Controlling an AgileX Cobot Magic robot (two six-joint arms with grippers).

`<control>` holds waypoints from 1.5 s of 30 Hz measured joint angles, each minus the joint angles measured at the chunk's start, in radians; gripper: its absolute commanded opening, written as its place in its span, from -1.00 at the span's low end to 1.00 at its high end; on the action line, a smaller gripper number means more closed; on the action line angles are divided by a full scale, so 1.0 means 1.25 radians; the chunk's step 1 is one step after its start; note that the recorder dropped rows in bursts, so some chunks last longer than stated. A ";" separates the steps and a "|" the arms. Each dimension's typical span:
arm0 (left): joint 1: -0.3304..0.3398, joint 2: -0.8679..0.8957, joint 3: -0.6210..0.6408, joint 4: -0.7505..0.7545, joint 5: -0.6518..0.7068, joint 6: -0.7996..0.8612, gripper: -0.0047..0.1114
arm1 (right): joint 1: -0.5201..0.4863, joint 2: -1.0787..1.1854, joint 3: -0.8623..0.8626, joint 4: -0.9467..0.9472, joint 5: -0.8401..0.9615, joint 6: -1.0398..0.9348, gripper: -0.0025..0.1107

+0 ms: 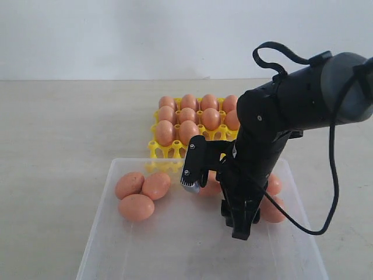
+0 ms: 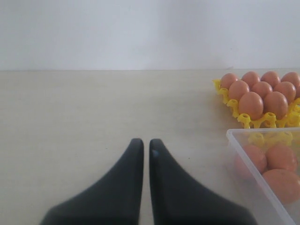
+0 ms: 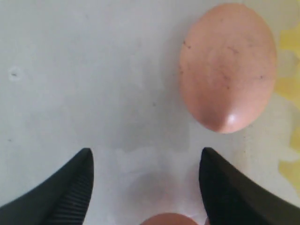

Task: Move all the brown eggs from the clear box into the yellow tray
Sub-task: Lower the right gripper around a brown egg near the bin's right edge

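Eggs (image 1: pixel 136 207) split up: three lie plain in the box (image 1: pixel 96 236), more sit half-hidden behind the right arm (image 1: pixel 274 125), others fill the tray (image 1: pixel 158 150). Right claw (image 3: pixel 146 151) gapes wide, empty; one egg (image 3: pixel 227 65) lies just past its tips, another cut off. Left claw (image 2: pixel 146 143) pinched together beside the box.
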 measured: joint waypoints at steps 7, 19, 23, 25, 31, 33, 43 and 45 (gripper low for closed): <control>0.000 0.000 0.000 0.000 0.000 0.000 -0.85 | 0.000 -0.028 0.000 -0.002 0.000 0.033 0.05; 0.000 0.000 0.000 0.000 0.000 0.000 -0.85 | 0.000 -0.156 0.000 -0.002 0.225 0.516 0.05; 0.000 0.000 0.000 0.000 0.000 0.000 -0.85 | 0.000 -0.151 0.000 -0.006 0.202 0.605 0.05; 0.000 0.000 0.000 0.000 0.000 0.000 -0.85 | 0.000 -0.150 0.000 -0.013 0.156 0.671 0.05; 0.000 0.000 0.000 0.000 0.000 0.000 -0.85 | 0.000 -0.149 0.000 -0.042 0.102 0.780 0.05; 0.000 0.000 0.000 0.000 0.000 0.000 -0.85 | 0.000 -0.149 0.000 -0.076 0.104 0.810 0.05; 0.000 0.000 0.000 0.000 0.000 0.000 -0.85 | 0.000 -0.101 0.000 -0.193 0.140 0.874 0.05; 0.000 0.000 0.000 0.000 0.000 0.000 -0.85 | 0.000 -0.082 0.000 -0.193 0.137 0.874 0.05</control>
